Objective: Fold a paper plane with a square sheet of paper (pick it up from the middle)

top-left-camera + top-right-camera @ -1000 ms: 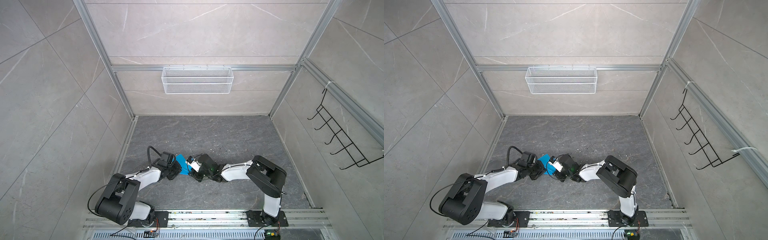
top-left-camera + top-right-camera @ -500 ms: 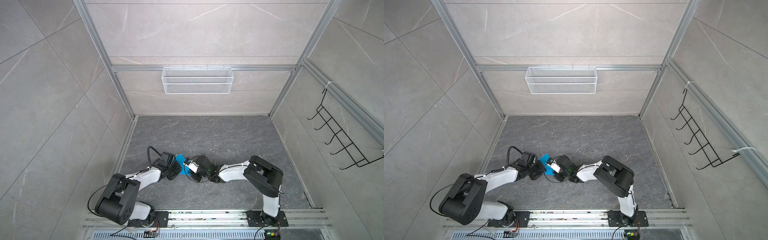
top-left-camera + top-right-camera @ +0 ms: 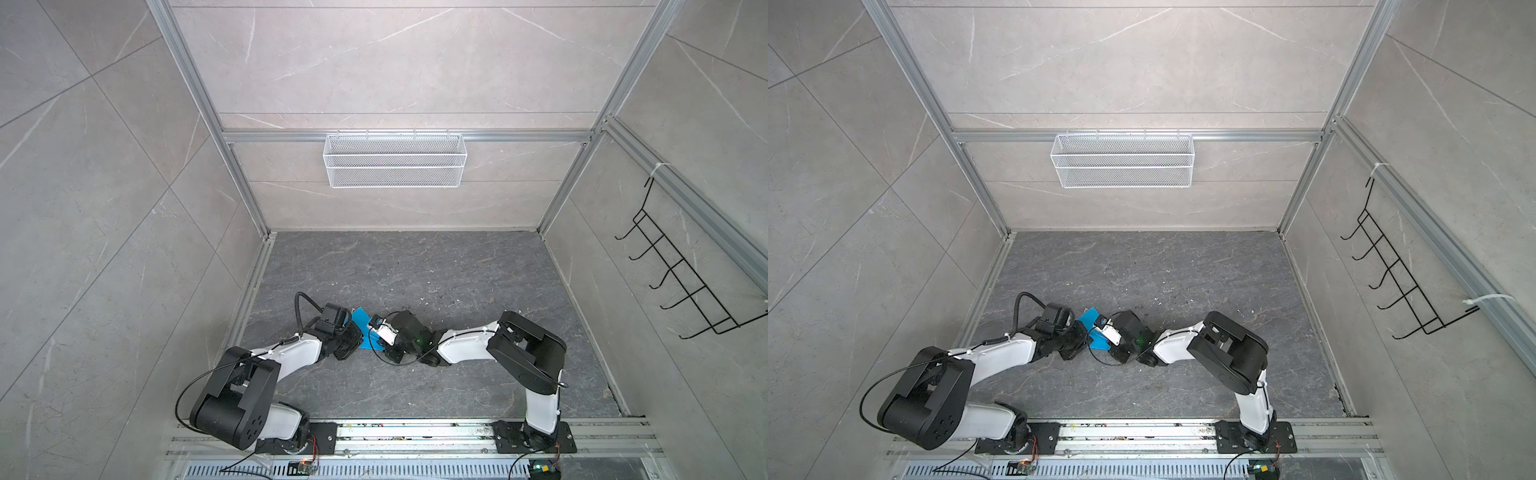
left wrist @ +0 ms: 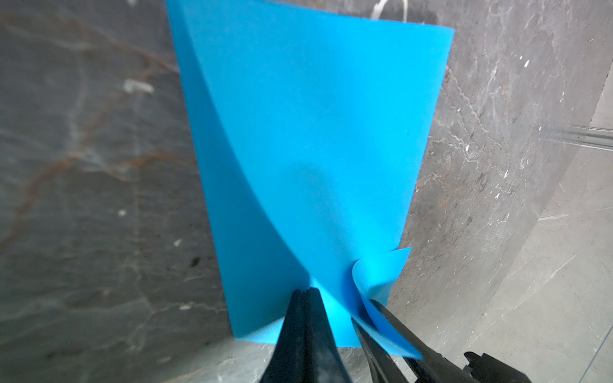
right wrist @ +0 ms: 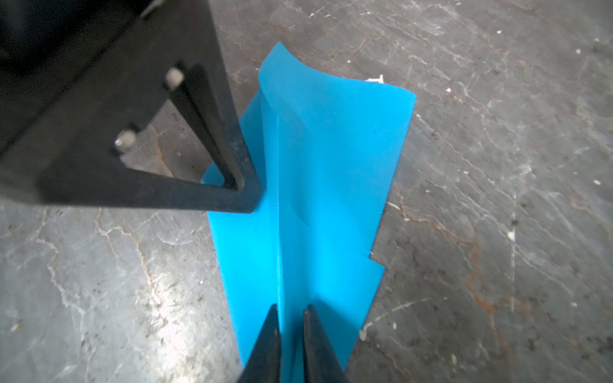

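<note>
The square sheet of paper [image 3: 366, 329] [image 3: 1093, 320] is bright blue and lies on the floor between both grippers, bent double along a centre ridge [image 5: 331, 185]. My left gripper [image 4: 306, 291] [image 3: 360, 338] is shut on one edge of the sheet [image 4: 315, 149]. My right gripper [image 5: 288, 308] [image 3: 375, 337] is shut on the raised ridge near the same edge, its jaws only narrowly apart. Its fingers [image 4: 393, 320] pinch a curled corner beside the left jaws. The left fingers [image 5: 243, 195] show in the right wrist view. No paper plane is in view.
Dark marbled floor [image 3: 415, 270] lies under both arms, with white specks on it. A white wire basket [image 3: 395, 160] hangs on the back wall. A black hook rack [image 3: 681, 286] is on the right wall. The arm bases sit on a metal rail [image 3: 415, 432] at the front.
My right gripper has moved left to the sheet and its jaws have narrowed onto the paper's ridge. The left gripper has kept its hold in place.
</note>
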### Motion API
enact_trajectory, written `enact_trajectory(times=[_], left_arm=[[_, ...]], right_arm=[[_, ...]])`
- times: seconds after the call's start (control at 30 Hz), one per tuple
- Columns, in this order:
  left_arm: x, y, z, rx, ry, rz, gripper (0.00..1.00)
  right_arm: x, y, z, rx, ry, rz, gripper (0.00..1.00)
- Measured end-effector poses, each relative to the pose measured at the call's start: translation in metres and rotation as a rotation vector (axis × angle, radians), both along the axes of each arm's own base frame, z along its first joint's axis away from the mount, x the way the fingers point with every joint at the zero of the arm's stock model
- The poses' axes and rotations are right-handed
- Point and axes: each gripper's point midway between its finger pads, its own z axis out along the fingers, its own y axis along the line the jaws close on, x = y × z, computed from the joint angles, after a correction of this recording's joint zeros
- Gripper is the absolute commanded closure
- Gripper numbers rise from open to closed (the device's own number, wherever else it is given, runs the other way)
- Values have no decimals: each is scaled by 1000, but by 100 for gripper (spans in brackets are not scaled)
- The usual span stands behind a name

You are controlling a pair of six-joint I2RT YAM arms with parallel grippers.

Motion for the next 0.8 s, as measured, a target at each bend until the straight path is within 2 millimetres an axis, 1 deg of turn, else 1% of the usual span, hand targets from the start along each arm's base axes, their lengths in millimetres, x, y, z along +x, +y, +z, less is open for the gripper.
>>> enact_trajectory(times=[0.13, 0.37, 0.53, 0.8], left_arm=[[0, 0, 0, 0, 0, 0, 96], [0, 0, 0, 0, -1, 0, 96], [-5, 3, 1, 10, 13, 1, 94], [-7, 5, 14, 12, -18, -11, 91]], right_arm=[[-1, 0, 1, 37, 47, -2, 94], [4, -2, 7, 148, 199, -19, 95], [3, -3, 4, 212, 325, -33, 95], [6, -2, 1, 320, 499, -71, 95]])
